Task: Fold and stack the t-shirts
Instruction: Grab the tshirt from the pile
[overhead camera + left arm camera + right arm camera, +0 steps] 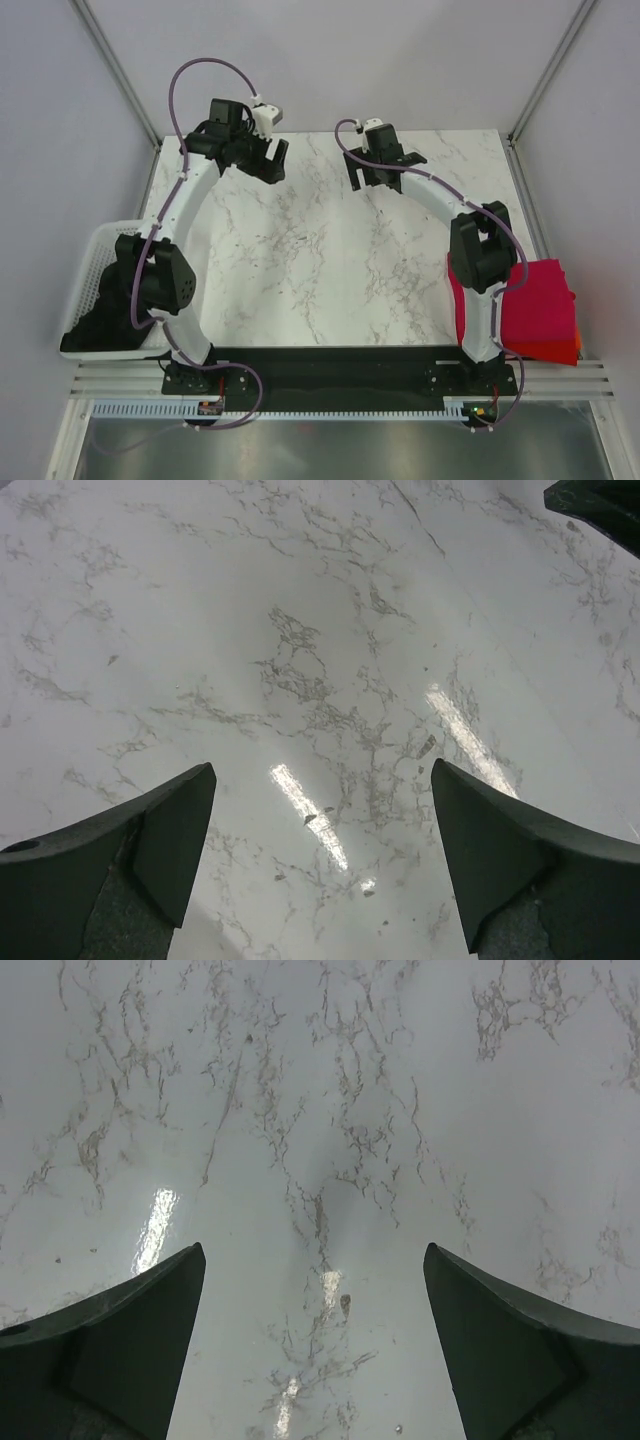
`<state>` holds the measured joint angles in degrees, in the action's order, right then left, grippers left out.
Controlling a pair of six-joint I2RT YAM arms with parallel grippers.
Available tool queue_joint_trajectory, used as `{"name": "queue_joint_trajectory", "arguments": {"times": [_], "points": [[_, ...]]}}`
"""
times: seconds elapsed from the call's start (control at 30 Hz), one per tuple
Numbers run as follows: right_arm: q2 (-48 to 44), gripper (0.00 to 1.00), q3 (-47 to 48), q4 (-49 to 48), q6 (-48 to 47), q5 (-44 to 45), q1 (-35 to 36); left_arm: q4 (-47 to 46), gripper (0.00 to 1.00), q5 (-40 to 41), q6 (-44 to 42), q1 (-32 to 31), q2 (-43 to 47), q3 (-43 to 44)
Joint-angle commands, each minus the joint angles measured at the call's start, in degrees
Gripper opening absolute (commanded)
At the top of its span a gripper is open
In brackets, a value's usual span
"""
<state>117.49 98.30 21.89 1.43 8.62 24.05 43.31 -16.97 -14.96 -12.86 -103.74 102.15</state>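
A black t-shirt (105, 312) lies bunched inside the white mesh basket (88, 262) at the table's left edge, partly behind the left arm. A folded magenta-red t-shirt (535, 298) lies at the right edge on top of an orange-red one (560, 351). My left gripper (271, 161) is open and empty above bare marble at the far left, as the left wrist view (322, 768) shows. My right gripper (365, 178) is open and empty above bare marble at the far middle, as the right wrist view (312, 1250) shows. No shirt shows in either wrist view.
The white marble table (320, 260) spans the middle between the arms. Grey walls and metal frame posts close the back and sides. A dark part of the right gripper (600, 505) shows in the left wrist view's top right corner.
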Motion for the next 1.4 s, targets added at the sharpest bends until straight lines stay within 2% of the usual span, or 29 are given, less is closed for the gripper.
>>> {"name": "queue_joint_trajectory", "arguments": {"times": [0.0,0.1,0.13,0.2,0.23,0.33,0.43,0.57,0.87,1.13,1.37], "points": [[0.8,0.98,1.5,-1.1,2.8,-0.7,0.6,2.7,0.96,1.1,-4.9,2.0,5.0,2.2],[1.1,0.98,1.4,-0.5,3.5,-2.2,0.6,3.4,0.92,-0.2,-5.1,9.4,9.1,-1.3],[0.8,0.98,0.6,-0.5,2.8,-3.3,0.7,4.1,0.91,-0.3,-5.1,15.2,9.8,-2.1],[0.5,0.98,-0.2,-0.4,1.8,-7.6,0.7,7.9,0.85,-1.2,-5.1,20.6,10.5,-2.7],[0.1,0.98,-0.8,-0.4,0.8,-8.5,0.6,9.0,0.83,-1.7,-6.0,25.4,10.8,-2.7],[-0.3,0.98,-1.6,0.4,-2.6,-15.9,0.6,10.5,0.76,-1.6,-10.1,30.8,13.2,-6.2],[0.6,0.98,0.0,2.7,-4.8,-21.7,0.7,9.6,0.69,3.2,-15.7,31.2,15.6,-13.6],[2.7,0.98,2.5,4.4,-4.8,-23.6,0.6,9.3,0.55,6.1,-18.8,33.4,16.1,-22.3],[2.7,0.98,3.1,6.7,-7.2,-25.4,0.1,5.7,0.52,11.4,-22.4,43.9,20.7,-33.5],[8.1,0.98,10.4,14.0,-10.1,-29.2,-0.8,2.5,0.5,13.8,-23.5,45.4,25.4,-48.8],[10.4,0.98,13.4,15.4,-9.6,-31.4,-0.8,-1.6,0.49,16.8,-20.1,46.3,22.0,-52.0]]}}
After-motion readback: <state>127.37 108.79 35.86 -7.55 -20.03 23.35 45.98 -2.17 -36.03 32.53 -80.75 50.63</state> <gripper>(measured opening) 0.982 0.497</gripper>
